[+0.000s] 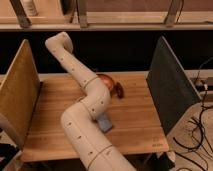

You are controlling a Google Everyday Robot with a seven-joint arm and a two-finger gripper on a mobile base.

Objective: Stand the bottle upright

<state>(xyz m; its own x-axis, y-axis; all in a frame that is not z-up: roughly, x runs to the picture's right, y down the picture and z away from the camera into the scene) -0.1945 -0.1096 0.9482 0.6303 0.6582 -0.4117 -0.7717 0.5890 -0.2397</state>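
In the camera view, a big white robot arm (82,107) is seen bent across a wooden table (135,122). It is stretched from the front edge up to the back left corner, where its rounded end (59,42) is held above the table's back edge. The gripper is not seen there, so how wide it is open cannot be told. An orange bowl (107,79) is half hidden behind the arm, and a small dark red thing (120,90) lies just beside it. A blue thing (104,123) is tucked under the arm. The bottle cannot be made out
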